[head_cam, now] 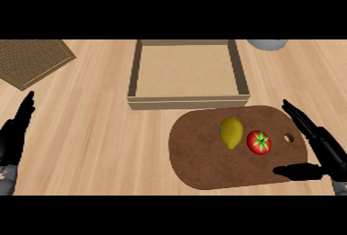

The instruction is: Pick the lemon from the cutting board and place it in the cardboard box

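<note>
A yellow lemon (232, 132) lies on a dark brown cutting board (203, 156), near its upper middle. Just behind the board stands an open cardboard box (136, 73) with nothing inside. My right hand (322, 151) hovers over the board's right edge, fingers straight and pointing up-left, thumb stretched out left over the board. It is apart from the lemon, with the tomato between them. My left hand (13, 135) rests open at the left edge, fingers up, holding nothing.
A red tomato (259, 142) with a green stem sits right beside the lemon on the board. A woven brown mat (30, 59) lies at the back left. A grey object (269, 44) shows at the back right. Light wooden counter all around.
</note>
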